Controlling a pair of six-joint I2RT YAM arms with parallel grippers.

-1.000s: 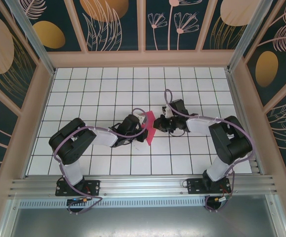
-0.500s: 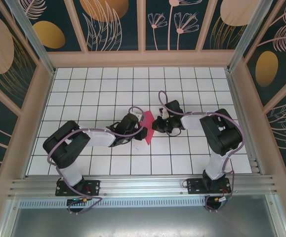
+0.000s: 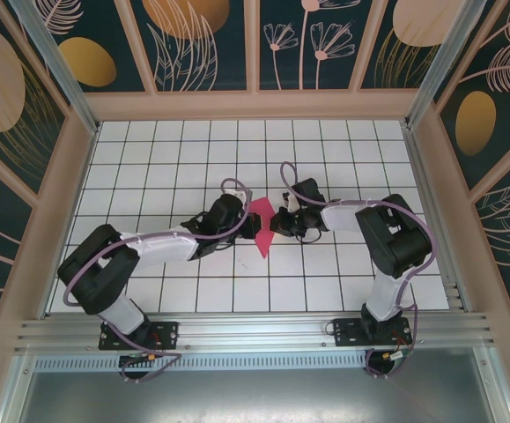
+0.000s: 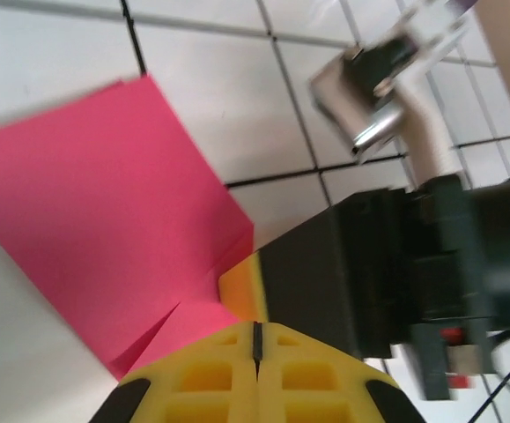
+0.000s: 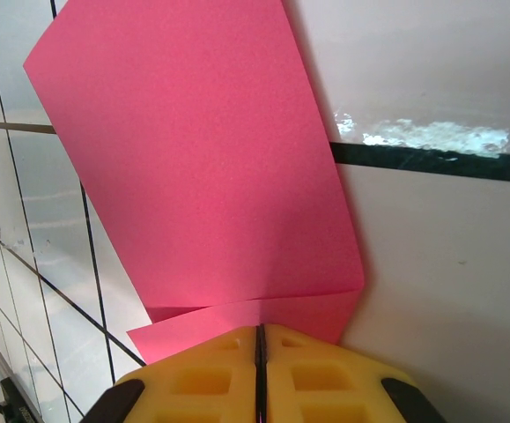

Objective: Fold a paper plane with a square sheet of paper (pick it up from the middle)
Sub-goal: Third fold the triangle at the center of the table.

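Mid-fold: my left jaws and right jaws were closed, only the right seemingly pinching the paper (image 3: 261, 231). Next move needed aligned edges, firm crease.

Left arm (image 3: 153, 247) and right arm (image 3: 395, 238) had black joints, white links, lilac cables (image 3: 282, 176); left tool (image 4: 255, 326) and right tool (image 5: 259, 329) had yellow fingers (image 5: 316, 381) (square recesses).

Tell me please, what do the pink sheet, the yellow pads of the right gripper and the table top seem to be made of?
Pink sheet: thin matte paper, it holds sharp creases. Yellow pads: probably moulded plastic or rubber, with recessed pockets. Table top: hard glossy white surface, maybe laminate or tile; it mirrors light, with dark grid lines.
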